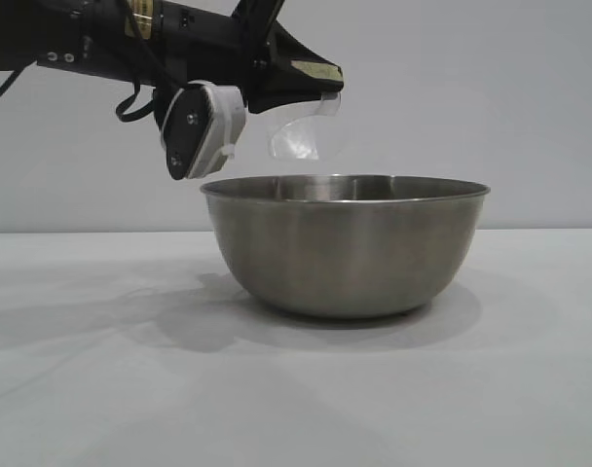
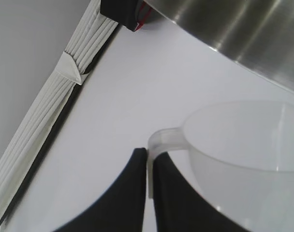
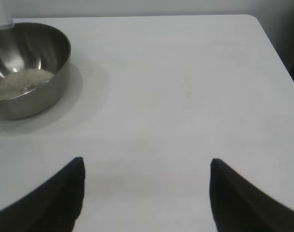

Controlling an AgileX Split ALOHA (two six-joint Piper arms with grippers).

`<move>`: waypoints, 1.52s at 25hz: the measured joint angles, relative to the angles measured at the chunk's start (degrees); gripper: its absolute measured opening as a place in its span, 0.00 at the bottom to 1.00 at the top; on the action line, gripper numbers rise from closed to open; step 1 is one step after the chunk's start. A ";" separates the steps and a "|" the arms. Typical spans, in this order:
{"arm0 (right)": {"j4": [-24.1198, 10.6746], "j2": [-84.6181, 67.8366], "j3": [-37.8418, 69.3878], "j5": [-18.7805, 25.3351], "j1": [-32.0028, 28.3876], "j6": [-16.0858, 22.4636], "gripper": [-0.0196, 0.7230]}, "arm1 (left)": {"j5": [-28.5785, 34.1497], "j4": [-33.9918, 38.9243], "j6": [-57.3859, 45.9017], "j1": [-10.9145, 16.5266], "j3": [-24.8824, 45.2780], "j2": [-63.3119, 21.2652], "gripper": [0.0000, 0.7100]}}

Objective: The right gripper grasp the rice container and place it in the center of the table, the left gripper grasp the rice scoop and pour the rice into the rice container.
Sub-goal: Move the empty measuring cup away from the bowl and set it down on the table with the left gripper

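The steel rice container (image 1: pixel 345 243) stands on the white table (image 1: pixel 101 389). My left gripper (image 1: pixel 315 83) is shut on the handle of the clear rice scoop (image 1: pixel 301 131) and holds it tilted just above the container's far-left rim. In the left wrist view the fingers (image 2: pixel 137 193) pinch the scoop's handle (image 2: pixel 156 145), the scoop (image 2: pixel 243 150) looks empty, and the container's wall (image 2: pixel 243 34) is beyond. The rice (image 3: pixel 19 82) lies in the container (image 3: pixel 45 72). My right gripper (image 3: pixel 146 166) is open and empty, well apart from the container.
A bundle of white cables (image 2: pixel 45 125) and a black block (image 2: pixel 123 12) lie at the table's edge in the left wrist view. The table's far edge and rounded corner (image 3: pixel 253 19) show in the right wrist view.
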 joint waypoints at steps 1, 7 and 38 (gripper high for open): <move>0.00 0.00 0.00 0.00 0.00 0.00 0.65 | -0.09 0.00 -1.22 0.00 0.00 0.00 0.00; 0.00 0.00 0.00 0.00 0.00 0.00 0.65 | -1.66 -1.37 -14.89 0.00 0.00 -1.07 0.00; 0.00 0.00 0.00 0.00 0.00 0.00 0.65 | -4.96 -74.03 -86.23 6.17 0.00 -1.94 0.00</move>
